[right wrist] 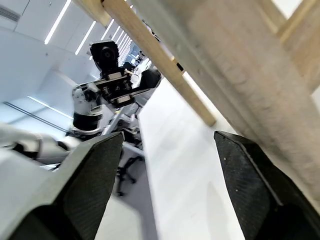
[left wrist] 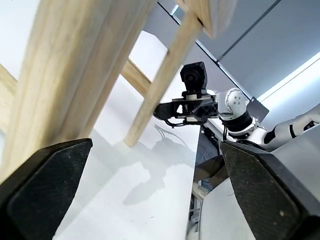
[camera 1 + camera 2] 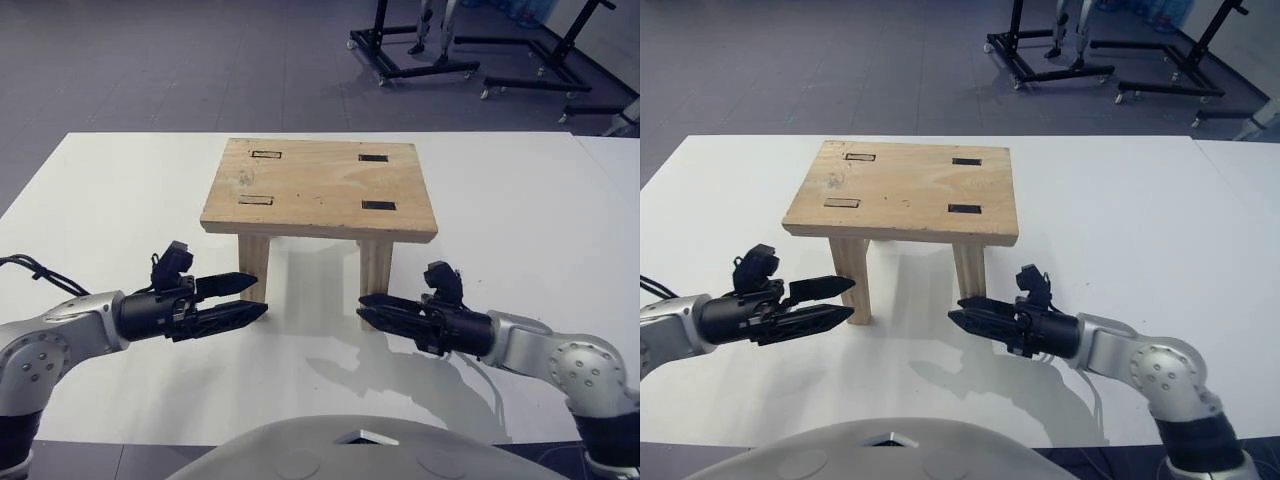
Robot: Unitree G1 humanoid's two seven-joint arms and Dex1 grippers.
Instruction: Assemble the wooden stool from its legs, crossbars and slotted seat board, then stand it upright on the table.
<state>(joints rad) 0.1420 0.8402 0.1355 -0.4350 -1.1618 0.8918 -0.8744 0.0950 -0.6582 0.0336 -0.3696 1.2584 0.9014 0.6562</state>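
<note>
Your cameras worked in bright, even overhead light: ceiling strip lights (image 1: 57, 21) glowed in the right wrist view, the white table (image 3: 520, 210) shone pale without hard glare, and the wooden stool (image 3: 320, 185) cast only a soft shadow beneath its seat.

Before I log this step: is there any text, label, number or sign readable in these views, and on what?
None: no readable text in any view.
The seat board shows bare wood only.
The table, left gripper and right gripper carry no legible markings.
</note>
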